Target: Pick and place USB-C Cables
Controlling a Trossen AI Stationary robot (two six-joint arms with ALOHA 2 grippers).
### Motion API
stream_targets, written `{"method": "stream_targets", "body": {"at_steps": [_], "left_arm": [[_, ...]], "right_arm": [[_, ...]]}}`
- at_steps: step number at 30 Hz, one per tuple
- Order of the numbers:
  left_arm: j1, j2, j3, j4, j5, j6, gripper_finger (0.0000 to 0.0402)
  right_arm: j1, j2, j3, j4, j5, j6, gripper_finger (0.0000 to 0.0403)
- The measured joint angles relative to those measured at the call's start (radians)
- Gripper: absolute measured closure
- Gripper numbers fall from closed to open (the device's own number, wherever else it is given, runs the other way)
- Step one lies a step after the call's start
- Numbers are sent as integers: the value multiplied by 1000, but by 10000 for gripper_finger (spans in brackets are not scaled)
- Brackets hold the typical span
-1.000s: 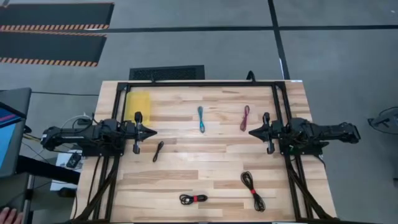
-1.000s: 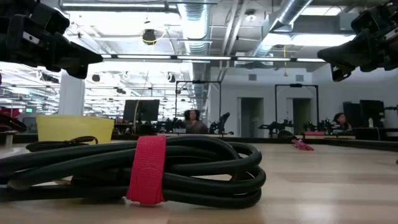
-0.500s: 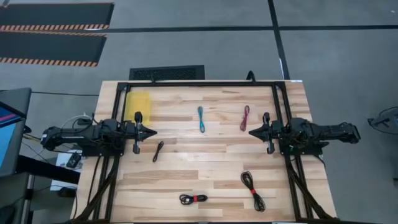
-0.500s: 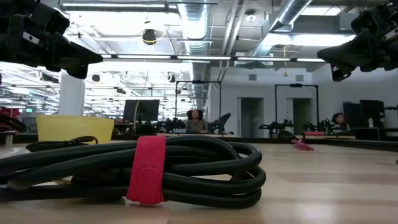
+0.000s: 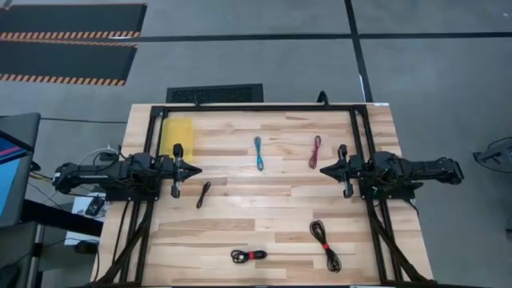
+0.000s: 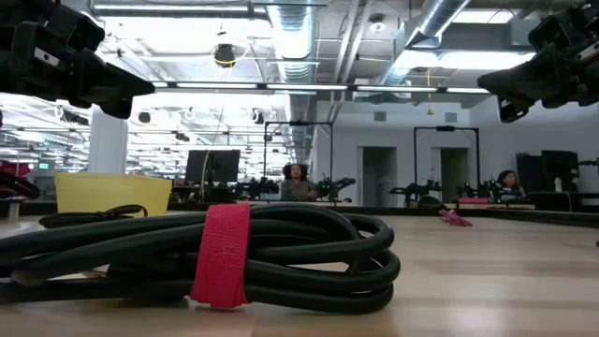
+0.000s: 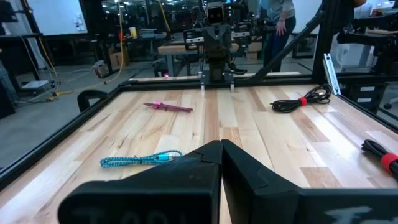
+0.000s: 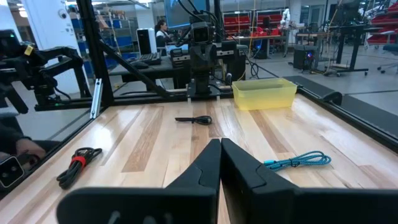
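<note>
Five cables lie flat on the wooden table. The teal-blue cable (image 5: 259, 153) and the maroon-red cable (image 5: 315, 151) lie toward the far edge. The plain black cable (image 5: 203, 194) lies just in front of my left gripper (image 5: 197, 170). Two black cables with red ties lie near the front edge: one (image 5: 249, 255) in the middle, one (image 5: 325, 243) to the right. My left gripper is shut and hovers at the table's left side. My right gripper (image 5: 323, 170) is shut and hovers at the right side. Both point toward the table's middle.
A yellow bin (image 5: 178, 136) stands at the table's far left corner, behind my left arm. A black frame (image 5: 256, 109) runs along the far edge and both sides. A wide bare stretch of table (image 5: 264, 200) lies between the two grippers. People sit in the room beyond.
</note>
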Motion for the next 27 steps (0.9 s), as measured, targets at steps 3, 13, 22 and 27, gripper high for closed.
{"method": "stream_targets", "body": {"at_steps": [3,13,22,27], "left_arm": [[0,0,0,0,0,0,401],[0,0,0,0,0,0,401],[0,0,0,7,-32,217,401],[0,0,0,7,-33,225,401]], "right_arm": [[0,0,0,0,0,0,369],[0,0,0,0,0,0,369],[0,0,0,0,0,0,369],[0,0,0,0,0,0,369]]}}
